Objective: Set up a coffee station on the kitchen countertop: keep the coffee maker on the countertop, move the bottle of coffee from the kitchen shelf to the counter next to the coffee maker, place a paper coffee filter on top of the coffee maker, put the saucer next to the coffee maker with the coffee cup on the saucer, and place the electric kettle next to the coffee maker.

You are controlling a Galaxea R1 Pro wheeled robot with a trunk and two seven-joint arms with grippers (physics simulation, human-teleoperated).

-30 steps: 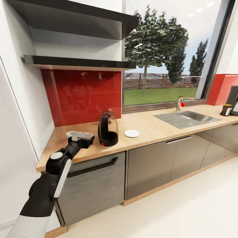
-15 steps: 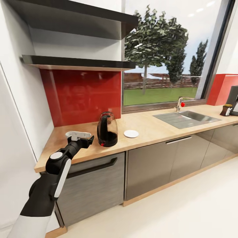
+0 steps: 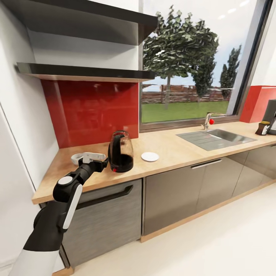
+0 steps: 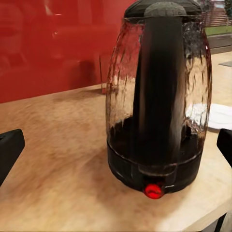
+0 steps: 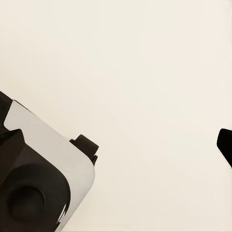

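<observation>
Left gripper (image 4: 116, 145) jaws spread, kettle (image 4: 157, 96) just ahead between them, ungrasped. Jar (image 3: 262, 128) already beside coffee maker (image 3: 271, 116); kettle, saucer (image 3: 150, 156) remain unmoved.

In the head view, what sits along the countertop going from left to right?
Coffee cup → left gripper → electric kettle → saucer → sink with its tap → bottle of coffee → coffee maker at the right edge.
</observation>
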